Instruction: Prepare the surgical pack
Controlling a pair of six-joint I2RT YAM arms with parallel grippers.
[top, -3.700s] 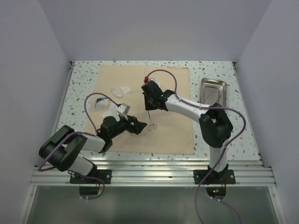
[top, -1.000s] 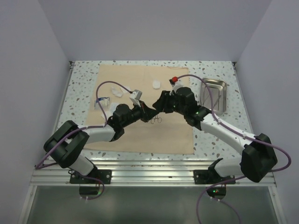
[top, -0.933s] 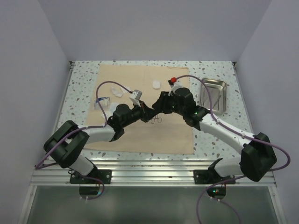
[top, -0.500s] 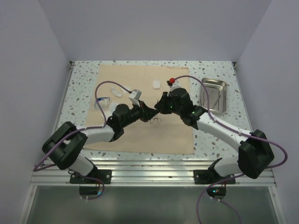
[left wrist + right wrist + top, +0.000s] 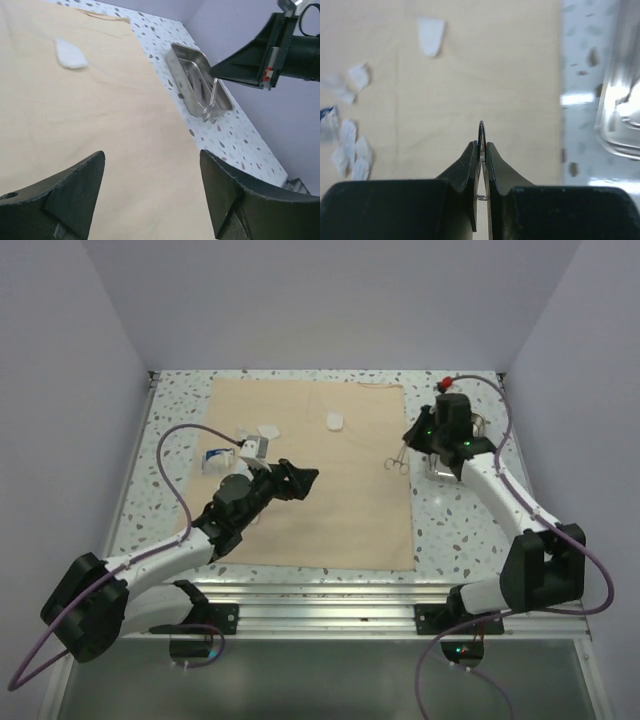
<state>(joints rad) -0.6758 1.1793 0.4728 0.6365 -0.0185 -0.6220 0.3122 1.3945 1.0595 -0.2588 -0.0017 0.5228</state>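
One cloth sheet (image 5: 320, 500), one steel tray (image 5: 181, 75), two instruments (image 5: 397, 464) visible, several gauze packets (image 5: 335, 421).

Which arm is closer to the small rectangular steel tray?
Right. The right gripper, pinching a slim metal instrument, hangs beside the tray; the left gripper hovers over the beige cloth, farther away.

High overhead view, left wrist low facing tray (image 5: 180, 75), right wrist close looking down, all share cloth (image 5: 340, 520)

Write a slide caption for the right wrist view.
Right gripper shut on a slim metal instrument over the beige cloth, steel tray at the frame's edge.
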